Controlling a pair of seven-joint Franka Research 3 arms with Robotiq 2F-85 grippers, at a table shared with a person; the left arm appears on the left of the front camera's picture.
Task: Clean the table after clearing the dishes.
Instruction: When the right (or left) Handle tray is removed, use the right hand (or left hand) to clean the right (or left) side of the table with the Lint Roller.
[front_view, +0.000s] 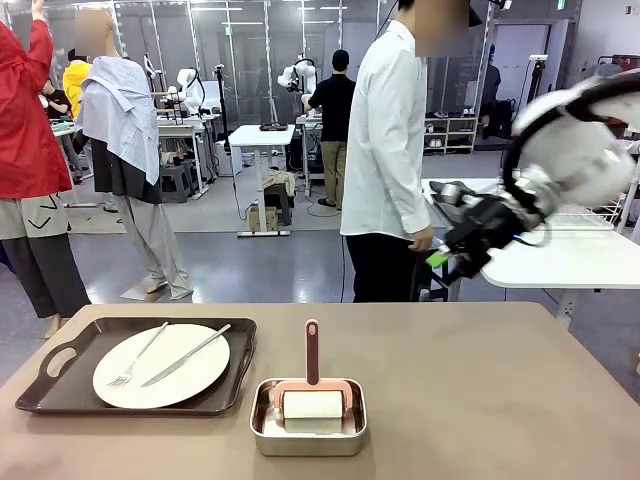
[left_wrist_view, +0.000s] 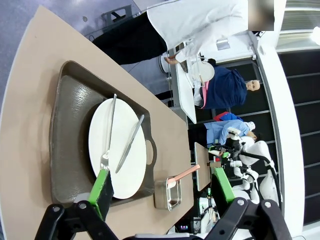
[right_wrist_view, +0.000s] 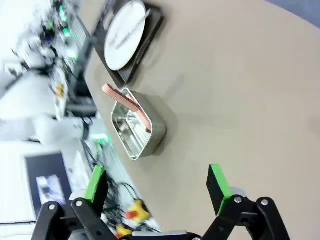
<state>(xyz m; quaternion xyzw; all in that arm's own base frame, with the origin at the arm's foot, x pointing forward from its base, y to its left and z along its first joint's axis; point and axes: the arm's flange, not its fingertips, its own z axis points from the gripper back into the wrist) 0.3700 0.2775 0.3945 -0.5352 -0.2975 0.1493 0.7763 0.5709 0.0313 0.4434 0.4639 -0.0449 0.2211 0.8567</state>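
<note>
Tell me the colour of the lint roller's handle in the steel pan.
Dark maroon and salmon pink; the handle shows best in the front view.

White plate (front_view: 175, 388) with fork (front_view: 140, 352) and knife (front_view: 190, 353) lies on a brown tray (front_view: 240, 350), left on the taupe table (front_view: 480, 400).

Wide open run across the right half of the table (front_view: 490, 390), while the tray (front_view: 40, 392) with its plate (front_view: 200, 375) crowds the left and the steel pan (front_view: 262, 440) with its upright roller handle (front_view: 312, 350) blocks the near middle.
</note>
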